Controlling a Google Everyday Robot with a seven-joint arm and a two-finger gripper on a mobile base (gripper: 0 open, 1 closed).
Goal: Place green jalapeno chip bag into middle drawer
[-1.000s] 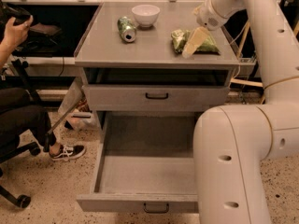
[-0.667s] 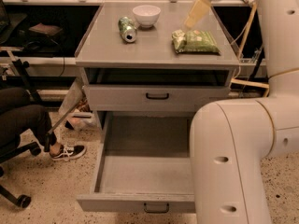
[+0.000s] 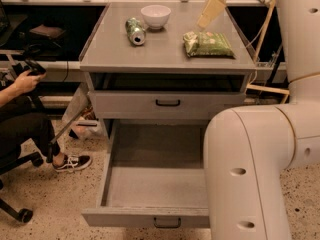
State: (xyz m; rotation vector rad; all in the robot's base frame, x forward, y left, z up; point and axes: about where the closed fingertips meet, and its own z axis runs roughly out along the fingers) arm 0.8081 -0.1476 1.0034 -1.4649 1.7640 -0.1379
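The green jalapeno chip bag (image 3: pixel 208 44) lies flat on the right side of the grey cabinet top (image 3: pixel 150 51). My gripper (image 3: pixel 203 24) hangs well above and behind the bag's left end, pointing down at it, with a wide gap between them. It holds nothing. The middle drawer (image 3: pixel 150 186) is pulled far out below, its flat grey floor bare and its small dark handle (image 3: pixel 167 223) at the front.
A crushed green soda can (image 3: pixel 135 31) and a white bowl (image 3: pixel 155 16) sit at the back of the cabinet top. A shallower drawer front with a black handle (image 3: pixel 167 103) is above the open drawer. My white arm (image 3: pixel 255 174) fills the right foreground. A seated person (image 3: pixel 22 109) is at left.
My gripper has lifted up and back off the chip bag. The bag stays lying on the cabinet top. The drawer has not moved.
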